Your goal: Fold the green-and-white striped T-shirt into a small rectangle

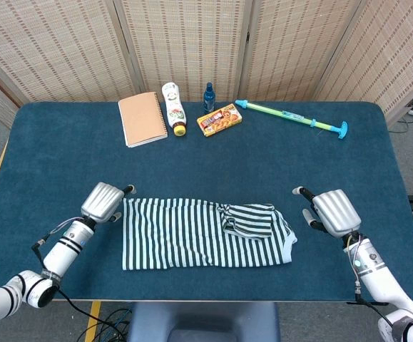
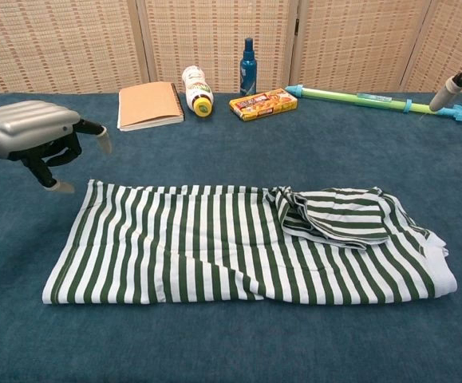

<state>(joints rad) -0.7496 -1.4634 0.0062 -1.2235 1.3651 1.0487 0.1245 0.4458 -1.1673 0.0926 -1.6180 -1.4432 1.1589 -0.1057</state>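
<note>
**A:** Head view first: where is the shirt, and where are your hands?

**B:** The striped T-shirt (image 1: 205,234) lies flat near the front edge of the table (image 1: 277,157), already narrowed into a long band running left to right, with a bunched sleeve on top towards its right end. Your left hand (image 1: 103,201) hovers just beside the shirt's far left corner, holding nothing. Its fingers (image 2: 96,130) look loosely curled and apart. Your right hand (image 1: 332,212) sits off the shirt's right end, near but not touching, fingers spread and empty. In the chest view only its fingertips show at the right edge.

**A:** What could go wrong from here?

**B:** I judge the sleeve lump the main risk. If you fold end to end over it, the rectangle may come out thick and lopsided. Pinching only the top layer at a corner could peel the band open. Dragging instead of lifting may wrinkle the cloth against the table covering.

**A:** And the surface and room?

**B:** The table is covered in dark blue cloth that looks like felt. Along its far edge lie a notebook (image 1: 143,119), a white bottle (image 1: 173,109) on its side, a small blue bottle (image 1: 209,97), a snack box (image 1: 219,119) and a long green-and-blue toy (image 1: 292,118), all well apart from the shirt. Woven folding screens (image 1: 185,43) stand behind.
</note>
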